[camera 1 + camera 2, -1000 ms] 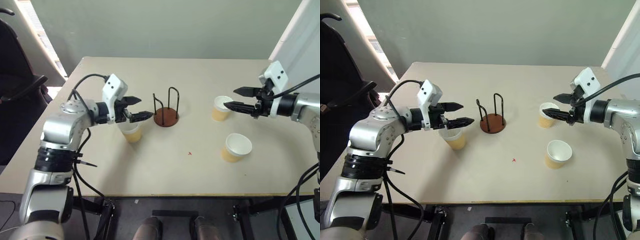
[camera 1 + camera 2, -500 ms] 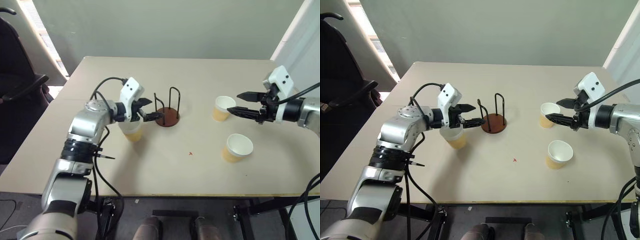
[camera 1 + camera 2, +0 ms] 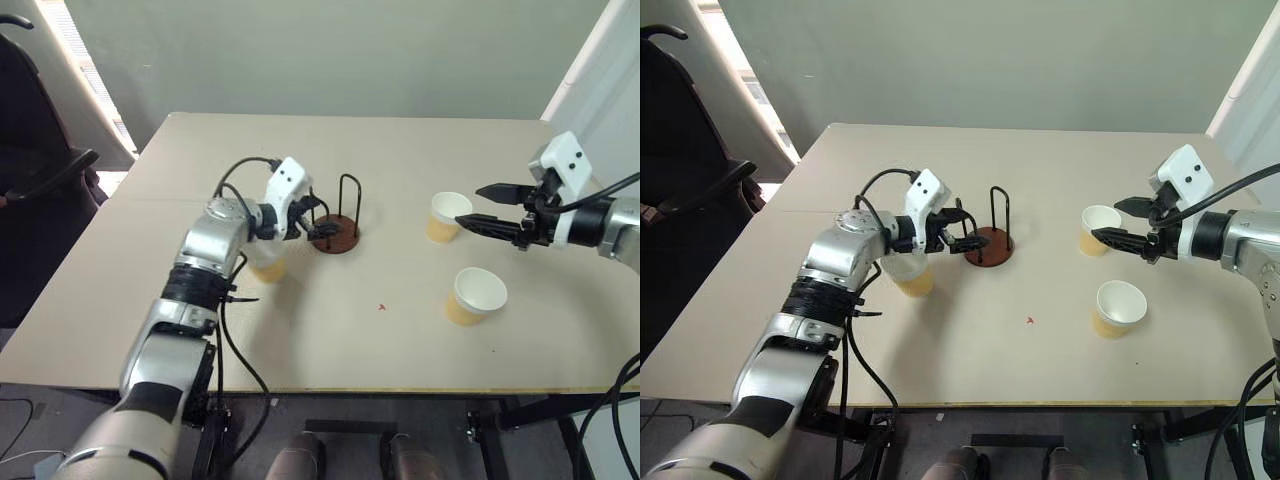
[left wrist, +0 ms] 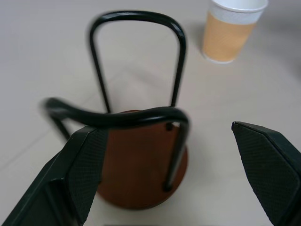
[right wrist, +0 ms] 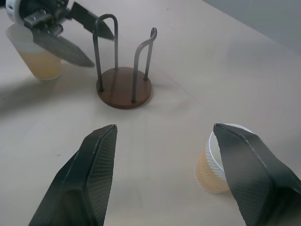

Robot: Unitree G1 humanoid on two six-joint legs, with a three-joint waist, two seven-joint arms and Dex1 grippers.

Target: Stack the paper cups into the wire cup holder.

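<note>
A: Where do the task items stand, nearest first?

B: One tan paper cup with a white rim [image 3: 474, 295] stands nearest on the beige table [image 3: 330, 340]. A second [image 3: 266, 265] sits beneath the left arm, a third [image 3: 444, 216] just beside the right gripper [image 3: 476, 206]. The reddish-brown disc holder with black wire loops [image 3: 333, 226] stands farthest, empty.

A: Gripper states?

B: Both spread, holding nothing. The left gripper [image 3: 965, 227] is at the holder's near loop.

A: Hazard?

B: A finger may snag a loop and tip or shove the light holder.
</note>
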